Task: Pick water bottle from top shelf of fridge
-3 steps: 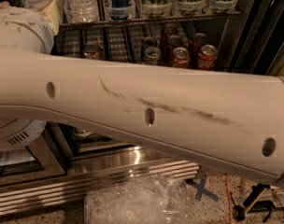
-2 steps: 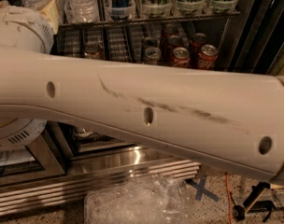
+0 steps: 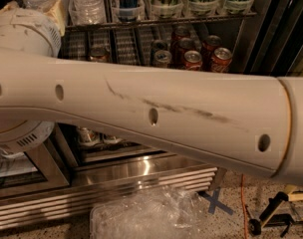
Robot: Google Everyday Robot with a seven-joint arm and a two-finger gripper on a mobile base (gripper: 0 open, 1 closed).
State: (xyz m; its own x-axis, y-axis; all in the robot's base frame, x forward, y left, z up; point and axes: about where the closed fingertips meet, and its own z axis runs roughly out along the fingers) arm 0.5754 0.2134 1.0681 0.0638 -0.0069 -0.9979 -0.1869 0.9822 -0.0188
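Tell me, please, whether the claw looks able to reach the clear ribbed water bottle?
Probably yes, though the claw is only partly in view: nothing seems to block the clear ribbed plastic bottle, and the white arm passes below it.

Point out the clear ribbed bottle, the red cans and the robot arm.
clear ribbed bottle [image 3: 86,4], camera view, ribbed body.
red cans [image 3: 193,59], camera view, one can's top.
robot arm [image 3: 151,108], camera view, scuffed shell.
gripper: partly in view.

Arm [image 3: 156,116] crosses before fridge [image 3: 141,172] (claw partly in view); cans [image 3: 193,59] behind.
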